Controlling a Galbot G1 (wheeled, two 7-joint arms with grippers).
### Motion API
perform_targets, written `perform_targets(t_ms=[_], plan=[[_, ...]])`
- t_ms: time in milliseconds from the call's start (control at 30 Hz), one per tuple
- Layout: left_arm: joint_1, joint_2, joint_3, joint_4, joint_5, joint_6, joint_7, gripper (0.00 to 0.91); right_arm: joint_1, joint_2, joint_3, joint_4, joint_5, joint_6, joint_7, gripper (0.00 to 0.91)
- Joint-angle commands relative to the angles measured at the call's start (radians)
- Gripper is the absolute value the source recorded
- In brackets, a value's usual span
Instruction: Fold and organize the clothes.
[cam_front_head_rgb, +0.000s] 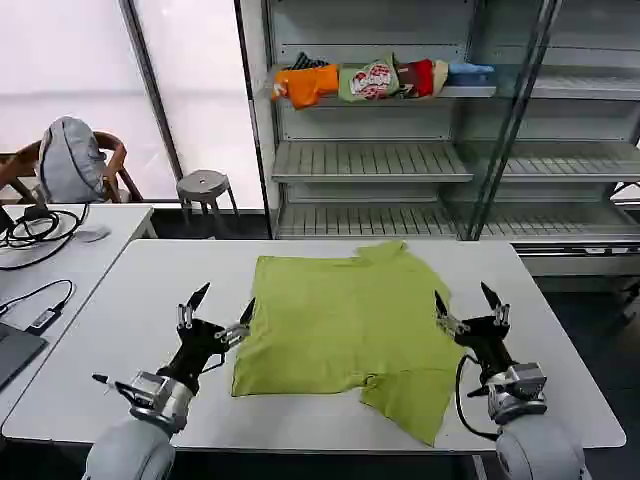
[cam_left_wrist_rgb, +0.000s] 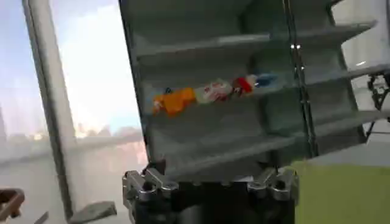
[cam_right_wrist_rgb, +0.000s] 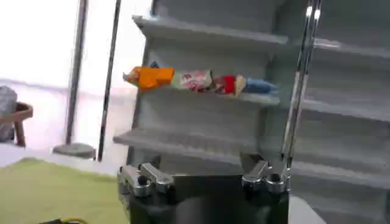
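From my head, the lime-green T-shirt lies spread flat on the white table, between my pincers. My left gripper hovers at its left edge, fingers spread wide; my right gripper stands at its right edge, equally wide.

My left wrist adds the shelf rack, its row of bundled garments and a shirt corner.

My right wrist sees the same row from another angle.
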Motion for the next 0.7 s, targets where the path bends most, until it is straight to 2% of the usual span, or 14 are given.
perform_targets(t_ms=[33, 67, 133, 300, 700], plan=[[0.246, -0.005, -0.023, -0.203, -0.140, 0.307, -0.134, 0.907, -0.265, -0.026, 0.003, 0.139, -0.006, -0.038, -0.046, 0.907], [0.244, -0.005, -0.022, -0.206, -0.144, 0.316, -0.139, 0.907, -0.290, -0.026, 0.000, 0.134, -0.008, -0.038, -0.067, 0.907], [0.244, -0.003, -0.016, -0.205, -0.144, 0.331, -0.147, 0.907, -0.312, -0.022, -0.010, 0.125, -0.018, -0.035, -0.069, 0.907], [0.260, 0.003, 0.000, -0.173, -0.140, 0.332, -0.160, 0.907, -0.373, -0.001, -0.005, 0.139, -0.021, -0.033, -0.031, 0.907], [0.223, 0.005, 0.025, -0.109, -0.142, 0.332, -0.178, 0.907, -0.423, 0.026, -0.010, 0.106, -0.046, -0.029, 0.006, 0.907]])
